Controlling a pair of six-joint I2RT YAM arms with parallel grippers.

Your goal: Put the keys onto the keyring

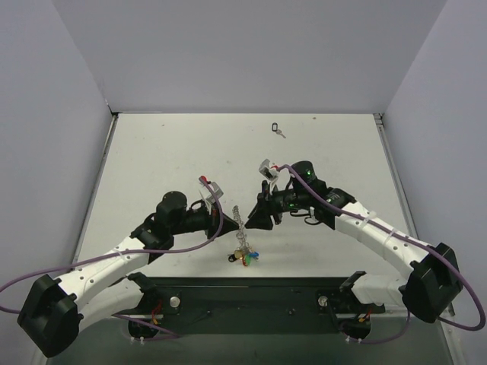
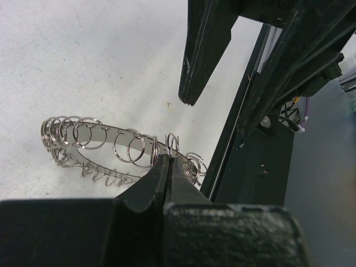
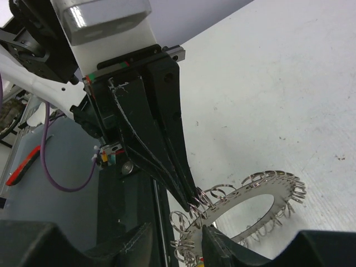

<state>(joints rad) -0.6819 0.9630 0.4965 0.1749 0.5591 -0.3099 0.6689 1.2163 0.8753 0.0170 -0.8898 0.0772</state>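
Keyring (image 2: 105, 146): a flat silvery band fringed all round with small wire loops. It is held over the white table (image 1: 167, 152), roughly midway between the two arms.

Left gripper (image 2: 168, 161): its fingers are pressed tight together on the keyring's near edge, pinching the band between two loops.

Right gripper (image 3: 178, 232): it faces the keyring from the opposite side. Its fingers stand apart, with nothing in the gap. One finger hangs above the keyring and does not touch it.

Keys (image 1: 245, 257): a small bunch with green, blue, yellow and red heads, clustered just on the near side of the keyring. Whether they are threaded on it cannot be told.

Black-headed key (image 1: 278, 130): it lies alone on the table, well beyond the keyring, towards the far wall.
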